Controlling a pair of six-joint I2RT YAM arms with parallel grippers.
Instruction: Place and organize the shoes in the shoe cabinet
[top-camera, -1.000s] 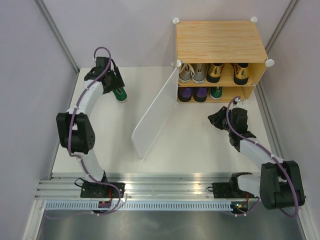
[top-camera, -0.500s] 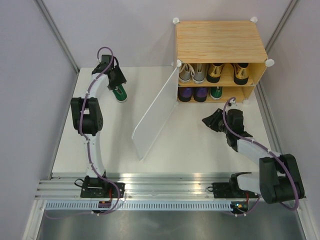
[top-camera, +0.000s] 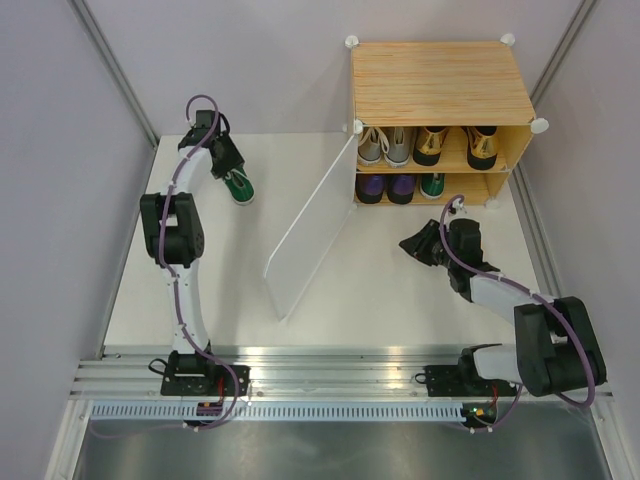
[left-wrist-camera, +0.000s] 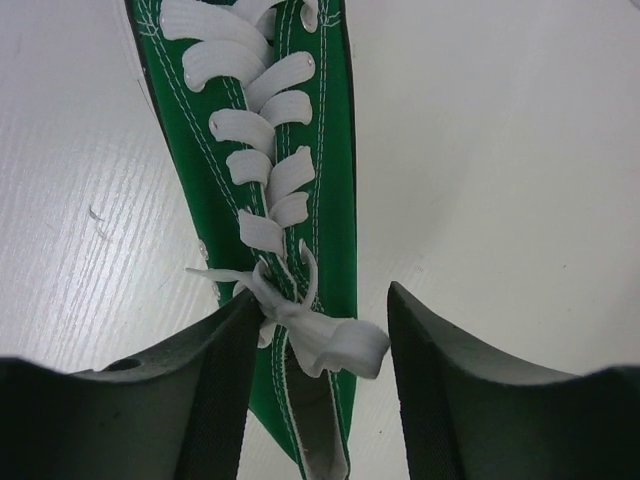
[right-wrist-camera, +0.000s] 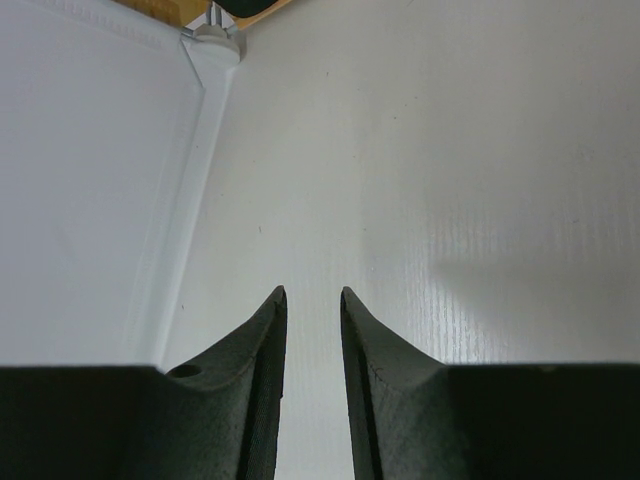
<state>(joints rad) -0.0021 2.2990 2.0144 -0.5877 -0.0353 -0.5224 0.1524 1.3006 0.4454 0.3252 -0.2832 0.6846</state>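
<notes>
A green sneaker (top-camera: 239, 186) with white laces lies on the table at the far left. It fills the left wrist view (left-wrist-camera: 290, 190). My left gripper (top-camera: 231, 171) (left-wrist-camera: 322, 312) is open and straddles its tongue end; the left finger touches the lace knot and the right finger stands clear. The shoe cabinet (top-camera: 440, 85) stands at the back right. Its upper shelf holds grey sneakers (top-camera: 385, 146) and gold shoes (top-camera: 456, 146). Its lower shelf holds purple shoes (top-camera: 386, 188) and one green sneaker (top-camera: 432, 185). My right gripper (top-camera: 409, 246) (right-wrist-camera: 312, 292) is empty, jaws narrowly apart, over bare table.
The cabinet's white door (top-camera: 310, 225) stands open, slanting out to the front left between the two arms; it also shows in the right wrist view (right-wrist-camera: 90, 180). Walls close in both sides of the table.
My right gripper has moved left, away from the cabinet front. The left arm's elbow has swung up and in while its gripper stays at the green sneaker.
</notes>
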